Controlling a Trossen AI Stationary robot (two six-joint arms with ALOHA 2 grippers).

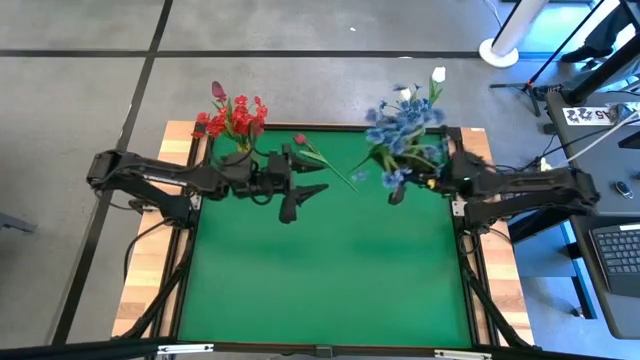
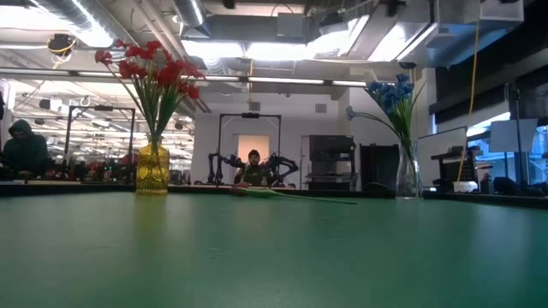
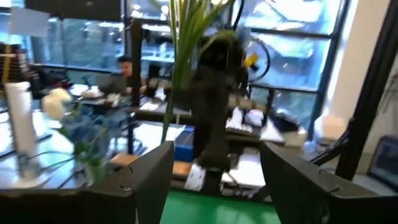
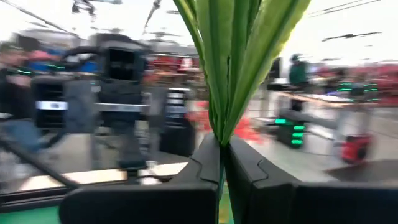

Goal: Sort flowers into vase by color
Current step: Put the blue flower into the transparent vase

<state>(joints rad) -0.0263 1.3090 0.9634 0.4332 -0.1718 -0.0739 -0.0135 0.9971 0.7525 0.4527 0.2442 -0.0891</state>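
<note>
A yellow vase of red flowers (image 1: 235,118) (image 2: 152,167) stands at the table's far left. A clear vase of blue flowers (image 1: 405,128) (image 2: 408,175), with a white tulip (image 1: 438,74), stands at the far right. A red-pink tulip (image 1: 300,140) (image 2: 274,192) lies flat on the green mat between them. My left gripper (image 1: 300,196) (image 3: 217,180) hovers open near that tulip, touching nothing. My right gripper (image 1: 408,180) (image 4: 222,168) is beside the blue vase, shut on a green flower stem (image 4: 227,74). Blue blossoms (image 1: 393,183) show at its tip. My right gripper pinches a bundle of green stem and leaves (image 4: 222,134) between its two shut fingers. The greenery stands out beyond the fingertips, lifted clear of the mat. The left wrist view shows it as green stems (image 3: 183,43) rising by the dark right arm.
The green mat (image 1: 320,270) takes up nearly all of the table, bordered by a wooden frame (image 1: 150,270). Cables, a stand and a keyboard (image 1: 620,250) lie off the table's right side. People sit at desks (image 2: 253,169) in the room behind.
</note>
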